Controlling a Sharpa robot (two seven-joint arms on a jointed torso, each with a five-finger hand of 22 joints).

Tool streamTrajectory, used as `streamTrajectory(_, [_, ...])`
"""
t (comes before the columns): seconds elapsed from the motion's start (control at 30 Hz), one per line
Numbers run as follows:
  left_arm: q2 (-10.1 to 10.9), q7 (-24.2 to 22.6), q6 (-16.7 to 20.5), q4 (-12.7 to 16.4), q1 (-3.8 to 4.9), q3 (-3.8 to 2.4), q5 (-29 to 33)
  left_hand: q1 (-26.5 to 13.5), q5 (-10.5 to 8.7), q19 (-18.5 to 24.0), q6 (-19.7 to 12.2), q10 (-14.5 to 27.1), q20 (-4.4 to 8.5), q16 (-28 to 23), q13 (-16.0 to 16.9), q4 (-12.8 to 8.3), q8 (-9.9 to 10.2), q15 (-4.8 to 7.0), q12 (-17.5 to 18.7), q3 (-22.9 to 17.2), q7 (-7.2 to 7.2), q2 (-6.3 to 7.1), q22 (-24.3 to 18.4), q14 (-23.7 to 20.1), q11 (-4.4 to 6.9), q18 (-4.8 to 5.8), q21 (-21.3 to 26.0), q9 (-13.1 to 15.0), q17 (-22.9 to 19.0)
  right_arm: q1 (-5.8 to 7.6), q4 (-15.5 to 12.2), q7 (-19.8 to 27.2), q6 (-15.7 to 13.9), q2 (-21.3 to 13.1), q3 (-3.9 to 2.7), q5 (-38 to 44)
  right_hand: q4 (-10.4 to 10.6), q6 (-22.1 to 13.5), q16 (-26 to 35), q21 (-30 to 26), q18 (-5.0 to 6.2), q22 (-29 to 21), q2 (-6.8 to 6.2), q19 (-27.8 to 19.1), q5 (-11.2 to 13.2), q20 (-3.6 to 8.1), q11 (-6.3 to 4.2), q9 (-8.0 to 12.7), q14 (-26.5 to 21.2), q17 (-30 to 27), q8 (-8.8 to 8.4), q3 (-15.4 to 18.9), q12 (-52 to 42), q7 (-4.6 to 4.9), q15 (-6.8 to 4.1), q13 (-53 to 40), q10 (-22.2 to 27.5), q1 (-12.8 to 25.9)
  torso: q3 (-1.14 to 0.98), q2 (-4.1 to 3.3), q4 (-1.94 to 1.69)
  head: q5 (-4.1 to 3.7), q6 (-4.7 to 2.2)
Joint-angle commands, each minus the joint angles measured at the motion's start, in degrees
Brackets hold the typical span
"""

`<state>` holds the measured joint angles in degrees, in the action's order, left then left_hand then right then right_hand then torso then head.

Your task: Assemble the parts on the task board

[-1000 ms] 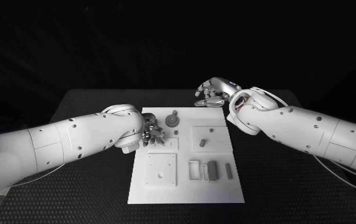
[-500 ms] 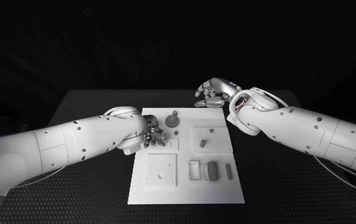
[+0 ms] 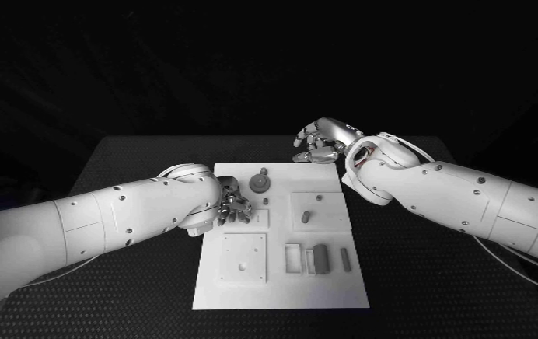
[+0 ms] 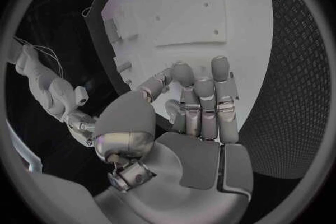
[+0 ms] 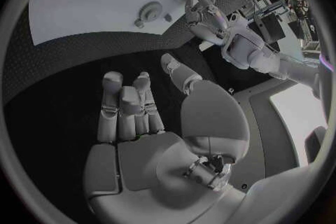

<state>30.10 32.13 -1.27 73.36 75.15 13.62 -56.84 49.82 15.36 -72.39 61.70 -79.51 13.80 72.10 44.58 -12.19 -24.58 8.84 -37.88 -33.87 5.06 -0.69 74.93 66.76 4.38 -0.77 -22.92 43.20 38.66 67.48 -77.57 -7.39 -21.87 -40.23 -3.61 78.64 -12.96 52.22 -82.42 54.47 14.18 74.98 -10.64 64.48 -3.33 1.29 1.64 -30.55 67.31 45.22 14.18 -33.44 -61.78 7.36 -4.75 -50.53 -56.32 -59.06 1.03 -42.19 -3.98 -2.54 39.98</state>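
The white task board lies in the middle of the black table. On it are a round grey part with a peg, a small peg in a square recess and grey bars near the front right. My left hand hovers over the board's left edge beside the round part. Its fingers lie side by side over the board with nothing seen in them. My right hand hangs over the table just beyond the board's far right corner, its fingers loosely spread and its palm bare.
A square plate with small holes sits at the board's front left. Black matting borders the board on both sides. The right wrist view takes in the board's far edge, the round part and my left hand.
My left arm has slid further in, and its hand has shifted slightly nearer along the board's left edge. The right hand and the parts have not moved.
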Motion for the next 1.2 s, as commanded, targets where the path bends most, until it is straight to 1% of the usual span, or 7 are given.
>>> streamTrajectory(0.03, [-0.2,-0.6,0.1,0.0,-0.10,-0.01,-0.8,0.0,0.32,-1.2,8.0,1.2,0.99,0.4,-0.1,0.0,-0.2,0.92,-0.4,-0.4,-5.62,-0.83,0.2,-0.4,1.50,0.77,-0.2,8.9,-0.1,0.01,0.0,0.4,0.6,0.0,-0.03,0.0,0.2,-0.2,0.3,-0.3,0.82,0.4,0.27,-0.1,0.0,0.35,0.00,0.1,-0.2,-0.1,-0.16,0.2,0.1,0.71,0.15,0.1,0.5,-0.4,0.02,0.02,-0.03,-0.07,-0.17])
streamTrajectory(0.33, [0.0,-0.9,0.8,0.2,-0.10,-0.01,-1.0,0.0,0.34,-1.2,8.0,1.3,0.99,0.4,-0.1,0.0,-0.2,0.94,-0.4,-0.5,-5.61,-0.90,0.2,-0.4,1.49,0.77,-0.2,9.0,-0.2,0.01,0.0,0.4,0.7,0.1,-0.03,0.0,0.2,-0.2,0.3,-0.3,0.82,0.4,0.28,-0.1,0.0,0.34,0.00,0.1,-0.2,-0.1,-0.17,0.2,0.1,0.71,0.15,0.1,0.6,-0.4,0.00,0.03,-0.04,-0.07,-0.21])
streamTrajectory(0.43, [0.2,-1.0,1.2,0.4,-0.10,-0.01,-1.0,0.0,0.34,-1.2,8.0,1.3,1.00,0.4,-0.2,0.0,-0.2,0.95,-0.4,-0.5,-5.61,-0.93,0.2,-0.4,1.49,0.77,-0.2,9.0,-0.2,0.01,0.1,0.4,0.8,0.1,-0.03,-0.1,0.2,-0.2,0.3,-0.3,0.82,0.4,0.28,-0.1,0.0,0.34,0.00,0.1,-0.2,-0.1,-0.17,0.2,0.1,0.71,0.15,0.1,0.6,-0.4,0.00,0.02,0.00,-0.49,-0.30])
streamTrajectory(0.6, [0.3,-1.1,1.9,0.5,-0.10,-0.01,-1.0,0.0,0.35,-1.2,8.0,1.3,1.02,0.5,-0.2,0.0,-0.2,0.97,-0.5,-0.6,-5.61,-0.96,0.3,-0.4,1.50,0.77,-0.2,9.0,-0.3,0.01,0.2,0.4,0.9,0.1,-0.03,-0.1,0.2,-0.2,0.3,-0.3,0.82,0.4,0.28,-0.1,0.0,0.33,0.00,0.1,-0.2,-0.1,-0.17,0.2,0.1,0.71,0.15,0.1,0.6,-0.3,0.00,0.04,-0.05,-0.59,-0.35])
streamTrajectory(0.7, [0.2,-1.2,2.2,0.5,-0.12,-0.01,-1.2,0.1,0.34,-1.2,7.9,1.3,1.04,0.5,-0.2,-0.1,-0.2,0.99,-0.5,-0.7,-5.61,-1.03,0.3,-0.4,1.50,0.77,-0.2,9.1,-0.3,0.01,0.3,0.5,0.9,0.1,-0.03,-0.1,0.2,-0.2,0.3,-0.3,0.82,0.4,0.29,-0.1,0.0,0.33,0.00,0.1,-0.2,-0.1,-0.17,0.2,0.1,0.71,0.15,0.1,0.6,-0.3,-0.01,0.03,-0.04,-0.91,-0.46])
streamTrajectory(0.77, [0.2,-1.3,2.3,0.5,-0.12,-0.01,-1.5,0.1,0.23,-1.2,7.9,1.3,1.04,0.5,-0.3,-0.1,-0.2,1.00,-0.5,-0.7,-5.60,-1.04,0.3,-0.4,1.50,0.77,-0.2,9.1,-0.4,0.01,0.2,0.5,0.9,0.1,-0.03,-0.1,0.3,-0.2,0.3,-0.3,0.82,0.4,0.29,-0.1,0.0,0.32,0.00,0.1,-0.2,-0.1,-0.17,0.3,0.1,0.71,0.15,0.1,0.6,-0.3,0.00,0.03,-0.03,-0.89,-0.59])
streamTrajectory(1.2, [0.3,-1.6,2.6,0.5,-0.20,-0.02,-1.8,0.2,0.02,-1.2,7.9,1.4,1.05,0.6,-0.4,-0.3,-0.2,1.03,-0.6,-0.8,-5.59,-1.05,0.4,-0.5,1.49,0.77,-0.2,9.2,-0.6,0.01,0.3,0.5,1.0,0.2,-0.03,-0.2,0.3,-0.2,0.3,-0.3,0.82,0.4,0.32,-0.2,0.0,0.30,0.01,0.1,-0.2,-0.1,-0.18,0.3,0.0,0.72,0.16,0.1,0.6,-0.3,-0.04,0.03,-0.04,-0.64,-0.49])
